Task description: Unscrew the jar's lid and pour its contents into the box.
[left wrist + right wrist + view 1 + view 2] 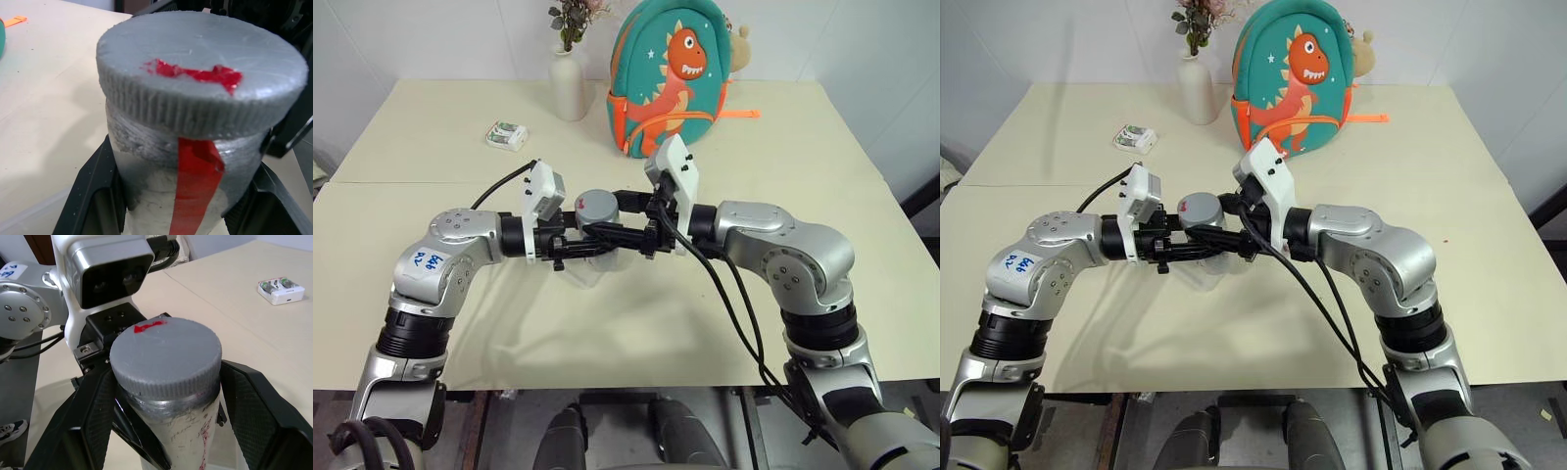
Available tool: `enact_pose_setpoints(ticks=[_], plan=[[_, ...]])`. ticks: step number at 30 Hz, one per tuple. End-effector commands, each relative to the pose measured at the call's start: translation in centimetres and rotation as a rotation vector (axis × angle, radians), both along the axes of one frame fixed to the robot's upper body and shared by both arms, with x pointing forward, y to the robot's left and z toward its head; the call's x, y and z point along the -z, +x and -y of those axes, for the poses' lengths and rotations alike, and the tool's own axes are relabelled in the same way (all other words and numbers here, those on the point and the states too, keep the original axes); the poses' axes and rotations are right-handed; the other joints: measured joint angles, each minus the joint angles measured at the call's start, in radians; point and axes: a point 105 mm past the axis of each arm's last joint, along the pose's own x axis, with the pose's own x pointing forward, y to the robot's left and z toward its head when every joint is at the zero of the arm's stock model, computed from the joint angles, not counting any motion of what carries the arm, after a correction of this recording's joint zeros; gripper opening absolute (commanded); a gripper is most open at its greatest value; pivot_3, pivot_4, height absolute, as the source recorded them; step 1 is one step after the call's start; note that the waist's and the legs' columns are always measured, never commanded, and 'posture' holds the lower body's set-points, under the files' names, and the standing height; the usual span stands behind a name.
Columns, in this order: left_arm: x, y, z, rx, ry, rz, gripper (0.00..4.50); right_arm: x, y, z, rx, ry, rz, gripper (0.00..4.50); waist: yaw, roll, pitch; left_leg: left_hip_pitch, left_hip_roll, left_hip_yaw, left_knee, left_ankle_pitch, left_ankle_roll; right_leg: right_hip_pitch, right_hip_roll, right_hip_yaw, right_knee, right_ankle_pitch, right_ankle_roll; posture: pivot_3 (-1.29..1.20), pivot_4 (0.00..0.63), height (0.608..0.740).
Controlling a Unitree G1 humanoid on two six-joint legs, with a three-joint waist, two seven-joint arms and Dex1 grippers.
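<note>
Upright silvery-grey jar (166, 191), red-striped, grey lid (200, 68) still screwed on.

Bright, even, diffuse light from overhead. Soft grey shadows on the table (822, 137) beneath both arms, lower centre of the head views. Sharp throughout there. Close wrist views softly blurred toward the backgrounds; no glare.

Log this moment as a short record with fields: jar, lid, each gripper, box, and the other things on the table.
jar: upright, held above the table
lid: on the jar, red mark on top
left gripper: shut on the jar's body below the lid
right gripper: fingers on either side of the lid; contact not clear
box: clear, on the table under the jar
other things: white vase, dinosaur backpack, small white battery charger holding batteries
</note>
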Motion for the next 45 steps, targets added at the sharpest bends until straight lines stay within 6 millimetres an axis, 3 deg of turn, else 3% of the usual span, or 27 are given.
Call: enact_pose_setpoints(ticks=[1,7,14,19,28,31,35,45], plan=[[-0.7,-0.5,-0.1,0.014,0.003,0.042,1.99,-2.4,-0.6,0.1,-0.014,0.064,0.072,3.29,0.0,0.0,0.0,0.0,0.0,0.0,0.0,0.0,0.0,0.0,0.0,0.0,0.0,0.0,0.0,0.0,0.15,0.74],[-0.4,-0.5,-0.2,0.013,0.01,0.031,1.99,-3.1,-0.6,0.0,-0.017,0.086,0.088,3.29,0.0,0.0,0.0,0.0,0.0,0.0,0.0,0.0,0.0,0.0,0.0,0.0,0.0,0.0,0.0,0.0,0.15,0.74],[-0.6,-0.6,-0.1,0.015,0.007,0.037,1.99,-2.4,-0.7,-0.2,-0.03,0.069,0.073,3.29,0.0,0.0,0.0,0.0,0.0,0.0,0.0,0.0,0.0,0.0,0.0,0.0,0.0,0.0,0.0,0.0,0.15,0.74],[-0.9,-0.6,-0.1,0.016,0.004,0.041,1.99,-2.0,-0.9,-0.3,-0.054,0.05,0.072,2.06,0.0,0.0,0.0,0.0,0.0,0.0,0.0,0.0,0.0,0.0,0.0,0.0,0.0,0.0,0.0,0.0,0.15,0.74],[-0.9,-0.6,0.0,0.017,0.001,0.042,1.99,-1.4,-0.8,-0.1,-0.048,0.032,0.045,2.06,0.0,0.0,0.0,0.0,0.0,0.0,0.0,0.0,0.0,0.0,0.0,0.0,0.0,0.0,0.0,0.0,0.15,0.74],[-0.9,-0.6,0.0,0.016,-0.001,0.042,1.99,-1.6,-1.2,-0.2,-0.078,0.039,0.044,2.64,0.0,0.0,0.0,0.0,0.0,0.0,0.0,0.0,0.0,0.0,0.0,0.0,0.0,0.0,0.0,0.0,0.15,0.74],[-0.9,-0.6,0.0,0.015,-0.002,0.042,1.99,-1.6,-1.7,-0.4,-0.11,0.018,0.073,3.94,0.0,0.0,0.0,0.0,0.0,0.0,0.0,0.0,0.0,0.0,0.0,0.0,-0.001,0.0,0.0,0.0,0.15,0.74],[-0.9,-0.7,0.1,0.018,-0.004,0.041,1.99,-1.4,-1.0,-0.7,-0.085,-0.002,0.059,3.94,0.0,0.0,0.0,0.0,0.0,0.0,0.0,0.0,0.0,0.0,0.0,0.0,-0.001,0.0,0.0,0.0,0.15,0.74]])
